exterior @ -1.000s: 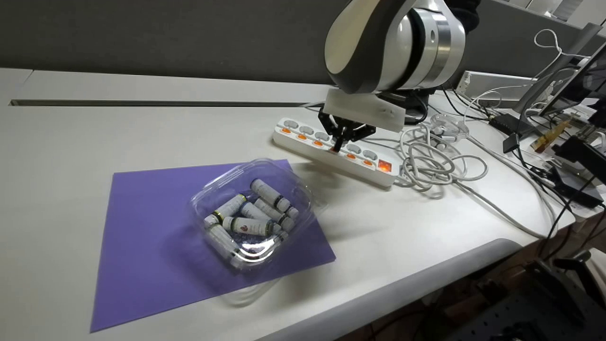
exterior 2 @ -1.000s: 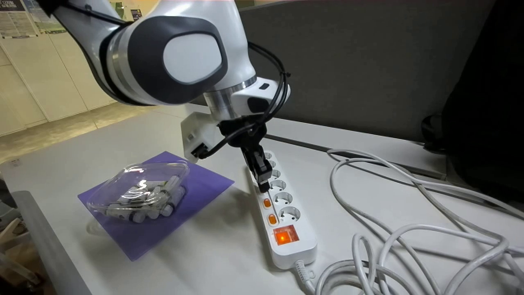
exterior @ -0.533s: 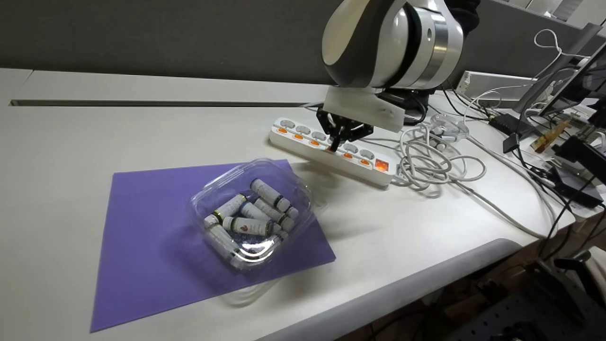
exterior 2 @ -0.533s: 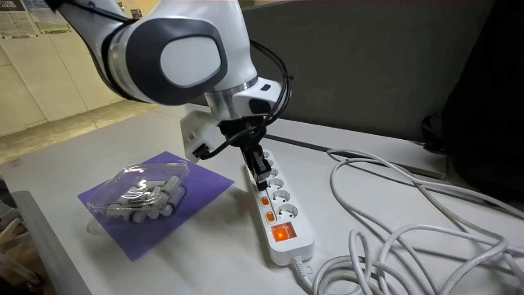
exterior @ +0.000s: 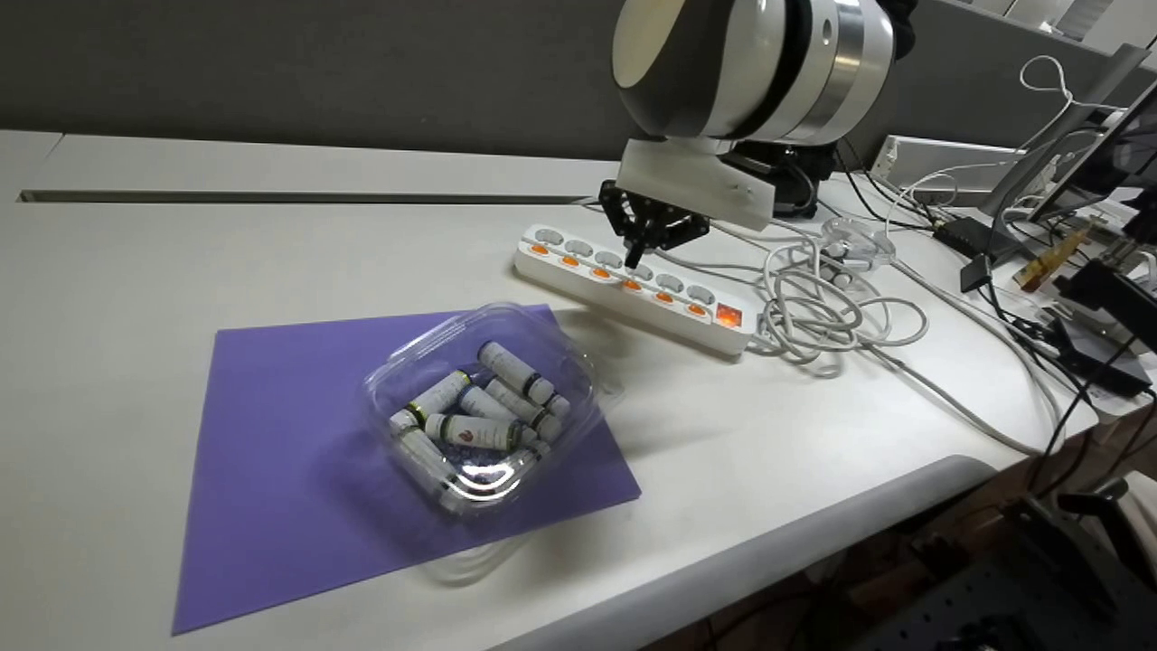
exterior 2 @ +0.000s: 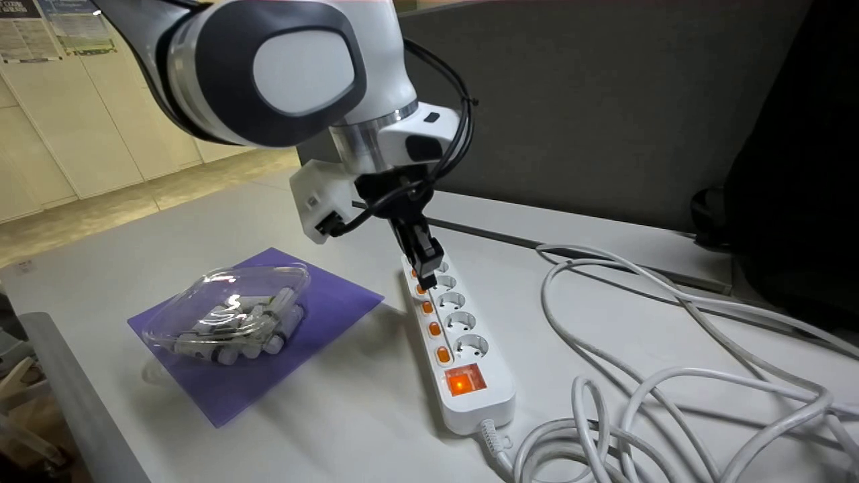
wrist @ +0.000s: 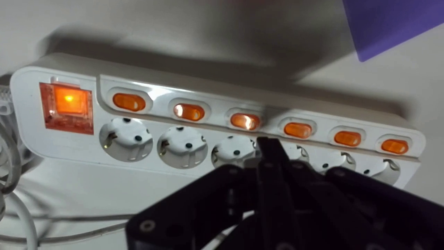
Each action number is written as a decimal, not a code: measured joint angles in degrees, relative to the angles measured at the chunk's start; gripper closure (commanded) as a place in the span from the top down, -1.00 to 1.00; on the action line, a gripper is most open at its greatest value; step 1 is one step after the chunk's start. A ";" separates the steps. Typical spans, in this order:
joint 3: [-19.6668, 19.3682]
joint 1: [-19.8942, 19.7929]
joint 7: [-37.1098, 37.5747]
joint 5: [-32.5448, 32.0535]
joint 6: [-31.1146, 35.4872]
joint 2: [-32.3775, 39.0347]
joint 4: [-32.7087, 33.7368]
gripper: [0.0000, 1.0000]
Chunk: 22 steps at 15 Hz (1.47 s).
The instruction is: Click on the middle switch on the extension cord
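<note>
Overhanging the extension cord (wrist: 217, 119), the pincer (wrist: 269, 143) partly hides several sockets (wrist: 232, 147).

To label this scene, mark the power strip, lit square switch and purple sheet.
Power strip (wrist: 217, 116), wrist view: white casing.
Lit square switch (wrist: 70, 100), wrist view: glowing part.
Purple sheet (exterior: 280, 452), in an exterior view: left part.
</note>
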 measured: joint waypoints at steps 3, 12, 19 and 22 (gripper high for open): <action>0.34 -0.27 -0.07 0.58 -0.44 -0.20 -0.02 -1.00; 0.53 -1.18 -0.16 2.68 -1.67 1.23 -0.04 -1.00; 0.64 -1.49 -0.76 3.27 -1.58 2.17 0.03 -1.00; 0.70 -1.49 -1.25 3.27 -1.33 2.18 0.03 -1.00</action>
